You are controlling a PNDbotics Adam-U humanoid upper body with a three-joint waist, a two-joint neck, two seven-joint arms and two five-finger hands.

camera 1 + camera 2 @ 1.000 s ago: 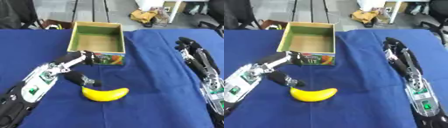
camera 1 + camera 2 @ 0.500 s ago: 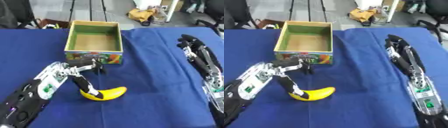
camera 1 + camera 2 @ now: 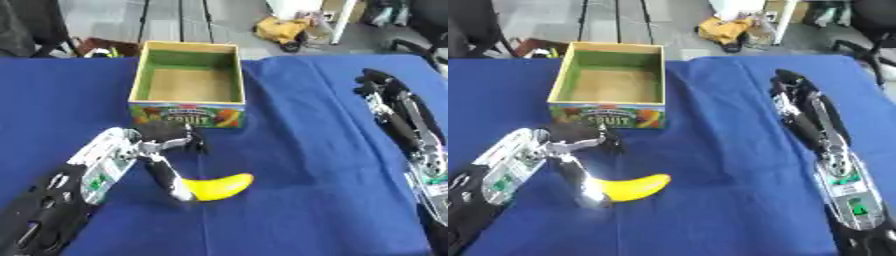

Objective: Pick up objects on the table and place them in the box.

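A yellow banana [image 3: 219,186] lies on the blue tablecloth in front of the box. The cardboard box [image 3: 143,83] stands open, green inside, with a fruit print on its front. My left hand [image 3: 164,138] hangs between the box front and the banana. Its dark fingers are loosely bent just above the cloth, and its silver thumb [image 3: 166,177] stretches down to the banana's left end. Nothing is held in it. My right hand [image 3: 798,102] lies at the right side, fingers gently curved and pointing away, holding nothing.
The blue table [image 3: 297,150] stretches wide between the two arms. Beyond its far edge are a grey floor, a yellow bag [image 3: 280,31] and dark chair legs. The box floor shows bare brown cardboard.
My left hand has dropped lower and its thumb now reaches the banana's left end. The banana and the right arm have stayed put. The camera has shifted slightly.
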